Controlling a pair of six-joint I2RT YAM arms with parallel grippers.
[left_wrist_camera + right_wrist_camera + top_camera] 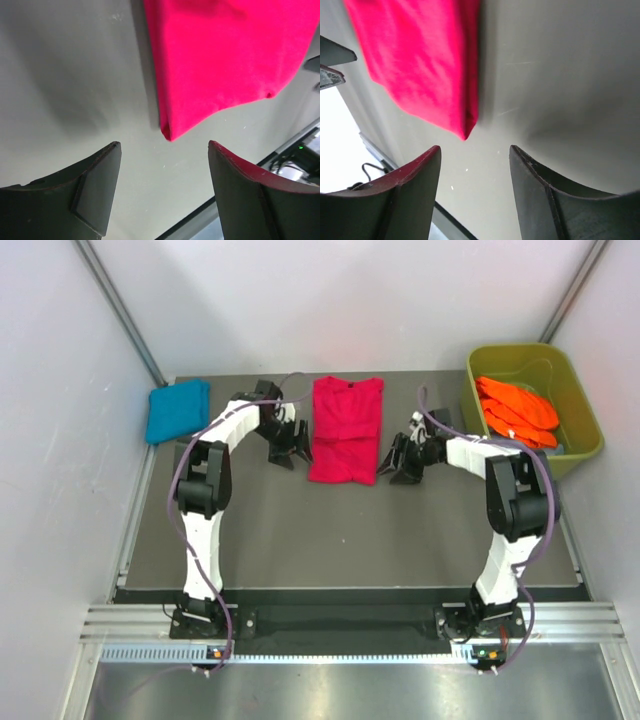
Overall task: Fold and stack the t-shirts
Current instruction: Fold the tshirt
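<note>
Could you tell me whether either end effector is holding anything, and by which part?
Nothing is held; left end effector and right end effector are open beside the t-shirt.

Top view: bright, even diffuse overhead light, only soft shadows on the counter (300,530), white walls near washed out, mild sheen on the metal rail (350,690). Left wrist: crimson-pink t-shirt (225,60) crisp, dark shadow along its left edge, left pincer (165,145) soft in the foreground. Right wrist: shirt blurred, lower-left corner blown out white.
</note>
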